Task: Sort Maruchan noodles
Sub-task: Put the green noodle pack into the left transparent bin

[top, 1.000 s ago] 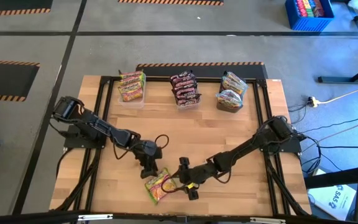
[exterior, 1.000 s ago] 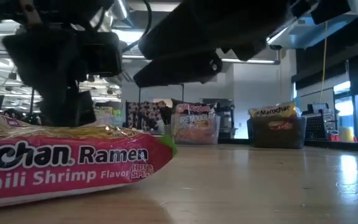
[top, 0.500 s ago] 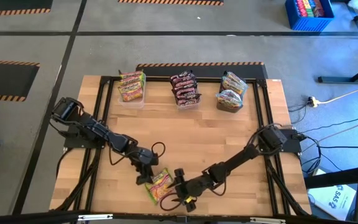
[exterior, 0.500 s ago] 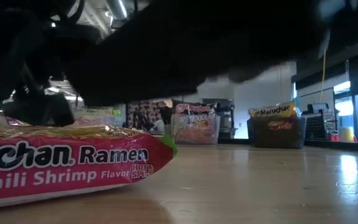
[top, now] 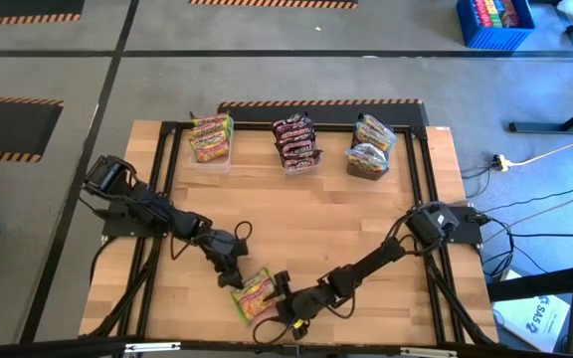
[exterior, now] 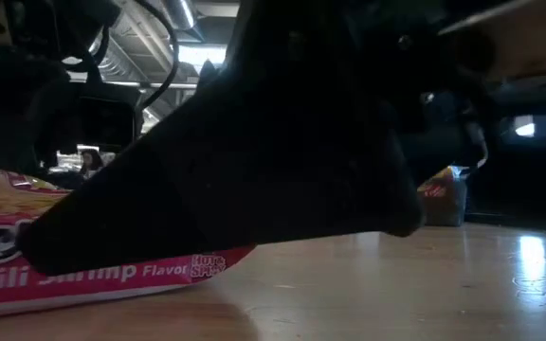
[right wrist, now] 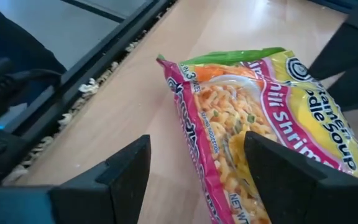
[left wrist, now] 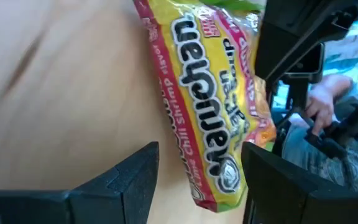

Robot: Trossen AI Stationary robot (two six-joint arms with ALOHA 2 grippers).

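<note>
Chili shrimp packet (top: pixel 254 294) near the bench's (top: pixel 366 219) front edge, flanked by open left gripper (top: pixel 230 280) and open right gripper (top: pixel 279 310).

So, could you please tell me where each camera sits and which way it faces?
High view: overhead, looking straight down; both arms, table, three tubs.
Low view: table height, looking across; a dark arm blocks most.
Left wrist view: past the open left gripper at the noodle packet.
Right wrist view: past the open right gripper.
All four share that packet.

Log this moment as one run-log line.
stage: picking last loose packet | left gripper: open, beside Chili Shrimp packet | right gripper: open, at packet's other side | packet: flat on table
</note>
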